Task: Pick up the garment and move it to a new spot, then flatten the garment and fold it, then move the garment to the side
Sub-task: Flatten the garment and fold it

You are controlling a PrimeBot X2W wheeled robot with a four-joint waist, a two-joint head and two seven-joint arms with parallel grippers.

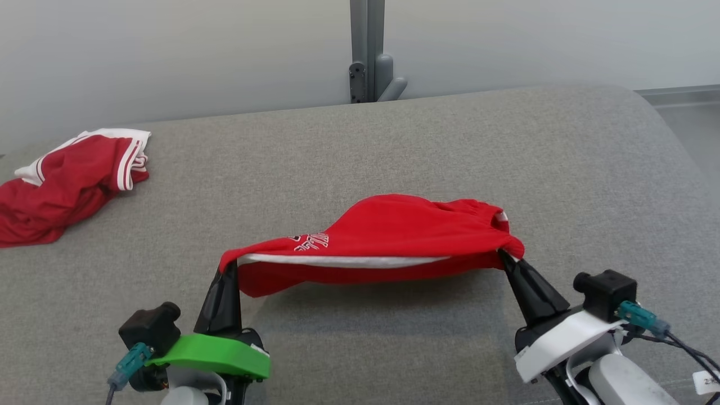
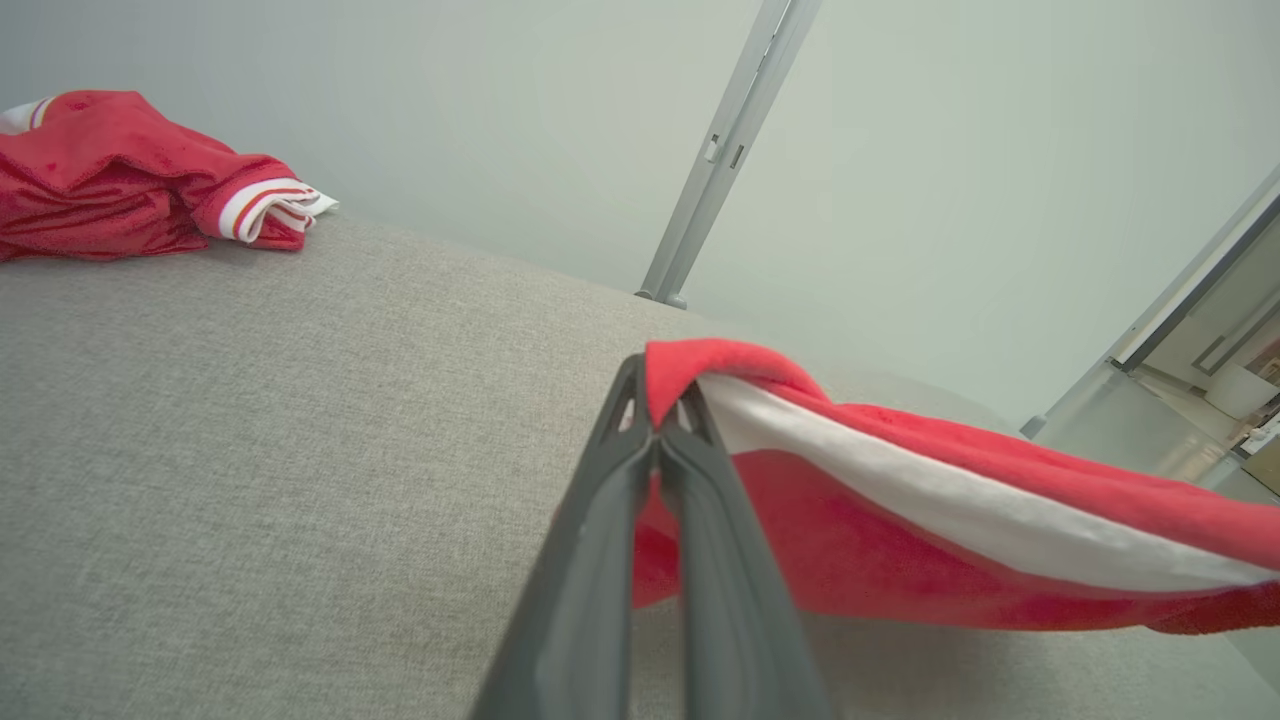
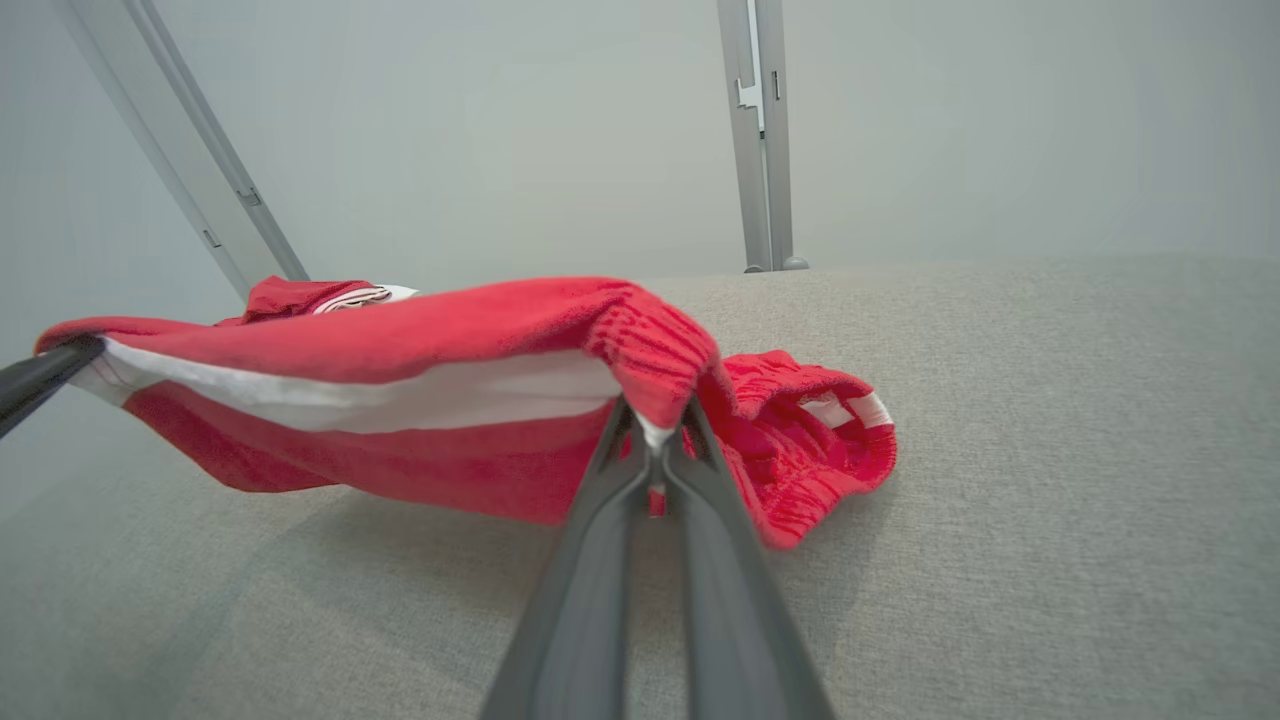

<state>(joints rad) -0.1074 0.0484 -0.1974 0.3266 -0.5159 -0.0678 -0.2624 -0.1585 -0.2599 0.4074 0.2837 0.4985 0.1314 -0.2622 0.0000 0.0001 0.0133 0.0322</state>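
The garment (image 1: 388, 236) is a pair of red shorts with a white side stripe and white lettering, hanging stretched between my two grippers just above the grey cushion. My left gripper (image 1: 229, 269) is shut on its left hem corner; the left wrist view shows the garment (image 2: 900, 540) pinched at that gripper's (image 2: 660, 420) tips. At the other end my right gripper (image 1: 502, 254) is shut on the elastic waistband. In the right wrist view the garment (image 3: 420, 400) folds over that gripper (image 3: 655, 435), and the rest of the waistband sags onto the cushion behind.
A second red garment with white trim (image 1: 62, 183) lies crumpled at the cushion's far left. The grey cushion (image 1: 394, 140) stretches back to a pale wall with a grey metal post (image 1: 368, 50). Its right edge curves down toward the floor (image 1: 692, 124).
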